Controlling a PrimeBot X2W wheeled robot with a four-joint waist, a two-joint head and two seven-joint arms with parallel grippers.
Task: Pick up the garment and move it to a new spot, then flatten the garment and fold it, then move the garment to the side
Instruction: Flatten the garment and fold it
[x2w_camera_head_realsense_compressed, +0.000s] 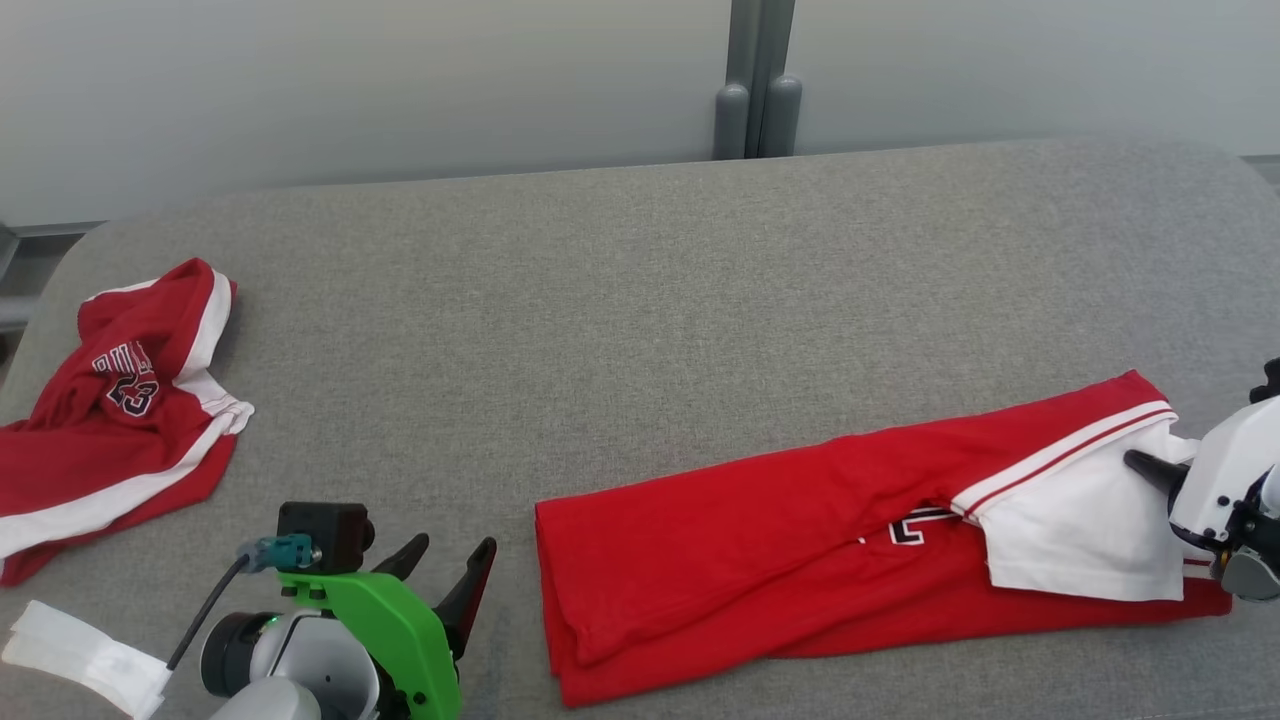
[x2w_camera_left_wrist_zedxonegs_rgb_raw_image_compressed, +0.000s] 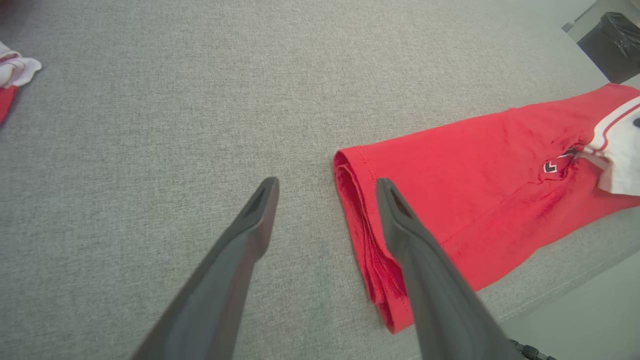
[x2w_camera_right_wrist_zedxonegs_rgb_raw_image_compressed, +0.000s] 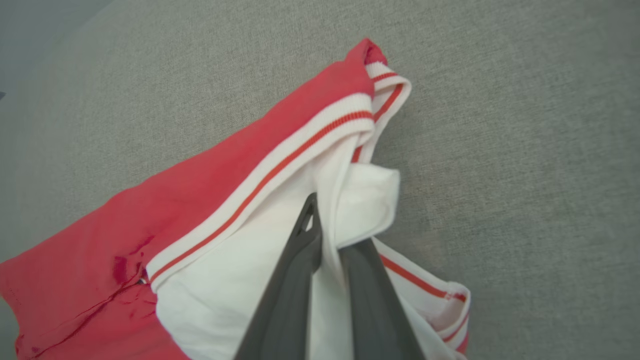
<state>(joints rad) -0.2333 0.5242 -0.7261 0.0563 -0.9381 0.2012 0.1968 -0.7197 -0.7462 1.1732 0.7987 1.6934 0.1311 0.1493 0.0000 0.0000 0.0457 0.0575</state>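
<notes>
The red garment lies folded into a long strip across the right half of the grey fabric surface, with a white sleeve at its right end. My right gripper is shut on that white sleeve; in the right wrist view the fabric bunches between the gripper's closed fingers. My left gripper stands open just left of the strip's folded left end. In the left wrist view the gripper is empty, and the red hem lies beside its right finger.
A second red and white jersey marked 23 lies crumpled at the far left. A white strip sits at the lower left corner. Two grey posts stand behind the surface's back edge. A black bag lies beyond the surface.
</notes>
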